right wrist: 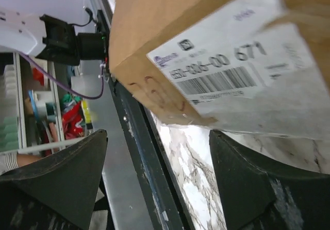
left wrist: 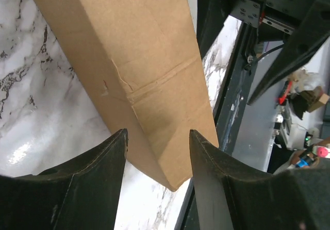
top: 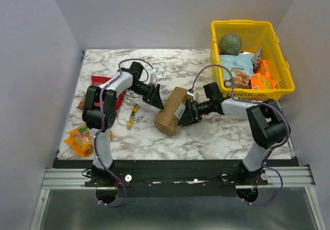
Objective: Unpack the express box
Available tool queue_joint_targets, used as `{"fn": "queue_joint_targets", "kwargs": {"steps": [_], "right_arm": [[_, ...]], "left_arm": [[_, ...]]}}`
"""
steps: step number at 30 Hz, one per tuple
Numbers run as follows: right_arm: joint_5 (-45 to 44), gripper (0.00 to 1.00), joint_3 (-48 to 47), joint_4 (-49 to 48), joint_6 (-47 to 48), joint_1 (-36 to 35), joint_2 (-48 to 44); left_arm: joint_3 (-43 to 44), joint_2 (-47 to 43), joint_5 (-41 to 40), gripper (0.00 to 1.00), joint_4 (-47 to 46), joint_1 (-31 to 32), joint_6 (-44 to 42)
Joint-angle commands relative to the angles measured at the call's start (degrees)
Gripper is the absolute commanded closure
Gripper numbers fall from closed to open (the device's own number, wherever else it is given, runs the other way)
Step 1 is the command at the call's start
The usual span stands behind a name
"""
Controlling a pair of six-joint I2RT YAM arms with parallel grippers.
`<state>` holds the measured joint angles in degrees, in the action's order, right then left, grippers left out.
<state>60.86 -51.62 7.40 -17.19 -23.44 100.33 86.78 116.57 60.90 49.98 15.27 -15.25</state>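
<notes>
Express box [top: 170,112] sits mid tabletop [top: 232,137], long axis diag, near-left end to far-right end. On its white label [right wrist: 242,80] I read a barcode w/ digits ending "671". R gripper [right wrist: 157,137] jaws wide, just beside label face. L gripper [left wrist: 157,133] jaws astride box's other side, can't tell if pinching

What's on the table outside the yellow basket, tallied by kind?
Express box: 1
Yellow cutter: 1
Snack bags: 3 (red, orange, and a small one between them, at the left edge)
Total: 5
</notes>
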Motion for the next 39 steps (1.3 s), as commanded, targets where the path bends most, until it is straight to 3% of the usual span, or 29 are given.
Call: {"fn": "queue_joint_targets", "kwargs": {"steps": [1,3,4,13,22,29,39], "right_arm": [[-5.31,0.11,3.53,-10.44,-13.03,1.12,-0.49],[-7.42,0.07,3.63,-11.44,-15.4,1.12,-0.14],[-7.68,0.0,3.71,-13.27,-15.76,1.2,0.3],[-5.58,0.0,1.7,-21.63,-19.1,1.12,1.71],[-3.2,0.06,-2.07,-16.9,-15.95,1.12,-8.13],[-3.99,0.06,-10.42,-15.48,-14.27,0.94,-4.1],[-5.14,0.07,-17.38,-11.62,-9.54,-2.04,-0.32]], "left_arm": [[0.49,0.5,4.31,0.4,1.7,-0.85,-0.4],[0.23,0.58,4.05,0.4,1.79,-0.94,-0.49],[-0.12,0.76,4.05,0.4,1.79,-0.94,-0.49],[-2.76,1.11,3.79,0.4,1.62,-0.94,-0.49],[-4.34,-0.12,1.32,0.4,-1.02,-0.94,0.74],[-7.14,-2.92,4.05,0.4,-0.84,-0.77,0.92],[-12.87,-8.11,1.16,0.39,-5.32,-0.5,3.64]]}}
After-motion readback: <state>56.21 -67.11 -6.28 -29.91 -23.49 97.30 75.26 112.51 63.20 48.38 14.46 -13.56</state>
